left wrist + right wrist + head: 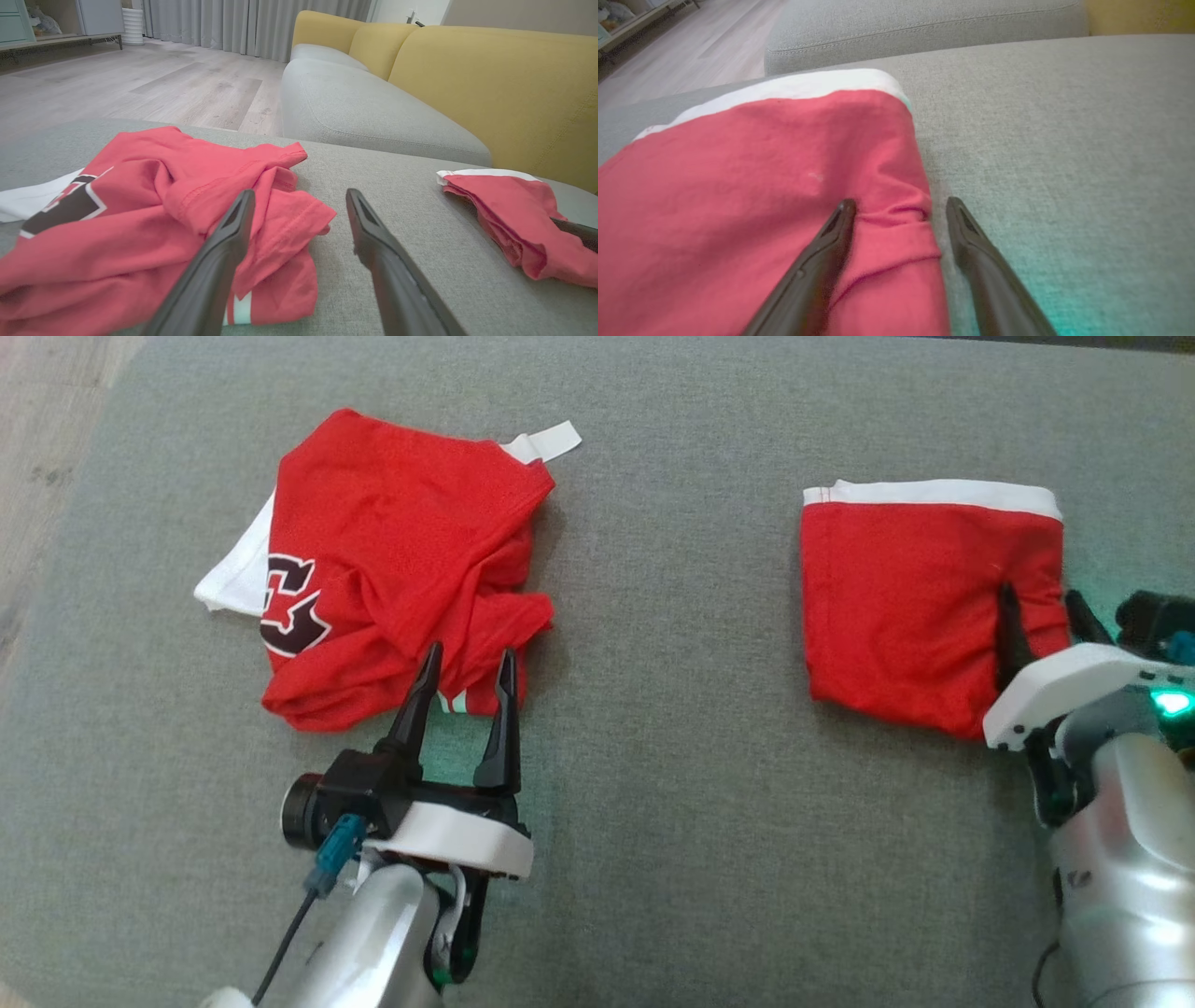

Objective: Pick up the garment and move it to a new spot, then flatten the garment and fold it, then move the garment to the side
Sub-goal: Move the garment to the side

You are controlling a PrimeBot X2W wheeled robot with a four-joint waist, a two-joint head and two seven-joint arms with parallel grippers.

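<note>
A crumpled red jersey [392,569] lies on the grey seat [672,709], left of a folded red garment [915,607] with a white band [943,493], the two well apart. The left pincer [470,658], fingers apart, sits at the jersey's near edge. The right pincer [1039,593], also apart, straddles the garment's right edge. A dark, white-edged mark [289,607] on the jersey may be a "C", partly folded under. Yellow backrests [490,84] rise behind

Grey fabric seat [653,756], broad and flat. Yellow back cushions [490,79] along its far edge. Pale wood-plank floor [140,84] beyond its left edge. Grey full-length curtains [210,21]. Low cabinet [98,16] beside them.
</note>
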